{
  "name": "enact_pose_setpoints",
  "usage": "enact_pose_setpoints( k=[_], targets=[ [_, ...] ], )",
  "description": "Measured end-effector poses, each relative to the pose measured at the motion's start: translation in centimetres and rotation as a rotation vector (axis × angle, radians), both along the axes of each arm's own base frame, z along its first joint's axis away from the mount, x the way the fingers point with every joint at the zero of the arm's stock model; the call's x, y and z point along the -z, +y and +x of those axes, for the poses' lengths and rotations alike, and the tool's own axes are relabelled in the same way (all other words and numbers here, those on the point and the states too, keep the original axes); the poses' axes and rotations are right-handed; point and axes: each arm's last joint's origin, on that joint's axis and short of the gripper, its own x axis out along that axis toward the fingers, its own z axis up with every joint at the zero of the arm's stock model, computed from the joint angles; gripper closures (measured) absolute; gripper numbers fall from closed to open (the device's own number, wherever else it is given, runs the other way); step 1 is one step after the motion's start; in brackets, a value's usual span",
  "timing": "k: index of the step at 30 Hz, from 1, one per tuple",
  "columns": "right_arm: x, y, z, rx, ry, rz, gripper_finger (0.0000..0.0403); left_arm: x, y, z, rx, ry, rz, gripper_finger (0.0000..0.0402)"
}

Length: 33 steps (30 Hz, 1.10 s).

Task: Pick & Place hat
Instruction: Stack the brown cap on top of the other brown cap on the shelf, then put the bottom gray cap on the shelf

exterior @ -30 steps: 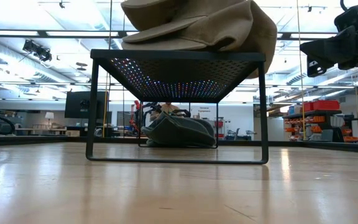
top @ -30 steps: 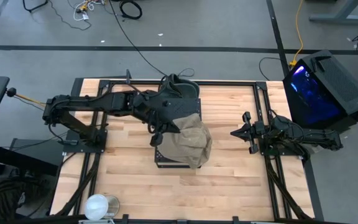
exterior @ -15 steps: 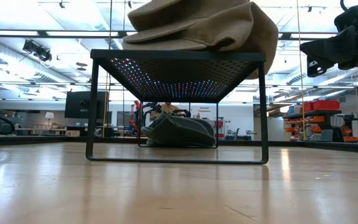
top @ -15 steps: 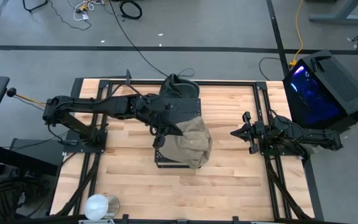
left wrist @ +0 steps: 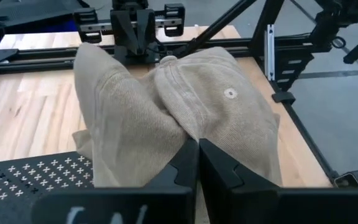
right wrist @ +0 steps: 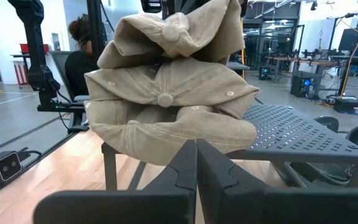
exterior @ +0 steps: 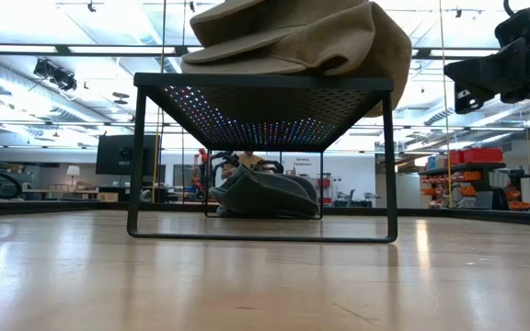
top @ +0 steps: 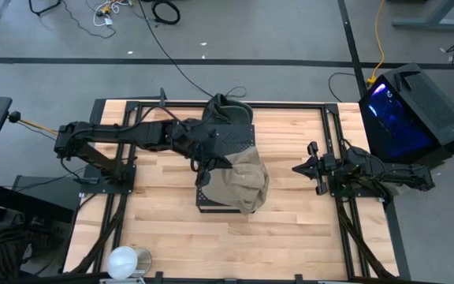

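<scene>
- Tan hat, crumpled and folded, heaped on the near end of a perforated dark stand.
- Hat brim overhanging the stand's edge.
- Right gripper low in front, its two dark fingers pressed together, apart from the hat.
- Wooden table under the stand.
- Another dark arm upright off to one side.
- Person seated behind, beyond the table.

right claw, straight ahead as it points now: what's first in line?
Most likely the tan hat draped over the edge of the black perforated stand. The right claw sits shut and aimed at it, with only open table between; depth is unclear.
</scene>
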Motion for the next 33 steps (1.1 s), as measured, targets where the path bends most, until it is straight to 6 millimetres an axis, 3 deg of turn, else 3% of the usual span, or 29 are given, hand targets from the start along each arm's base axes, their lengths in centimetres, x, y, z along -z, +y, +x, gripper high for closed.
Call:
enact_pose_setpoints(
  k=[9, 17, 22, 33],
  targets=[
    [0.0, 0.0, 0.0, 0.0, 0.0, 0.0, 0.0396, 0.1, 0.1, 0.0, -0.035, 0.01, 0.049, 0.0349],
    [0.0, 0.0, 0.0, 0.0, 0.0, 0.0, 0.0396, 0.5, 0.3, -0.2, -0.093, 0.052, 0.083, 0.0263],
    [0.0, 0.0, 0.0, 0.0, 0.0, 0.0, 0.0396, -0.7, 0.3, -1.2, -0.101, 0.016, 0.087, 0.0219],
    [0.0, 0.0, 0.0, 0.0, 0.0, 0.0, 0.0396, -2.6, 0.8, -3.9, -0.226, -0.009, 0.174, 0.02]
  ],
)
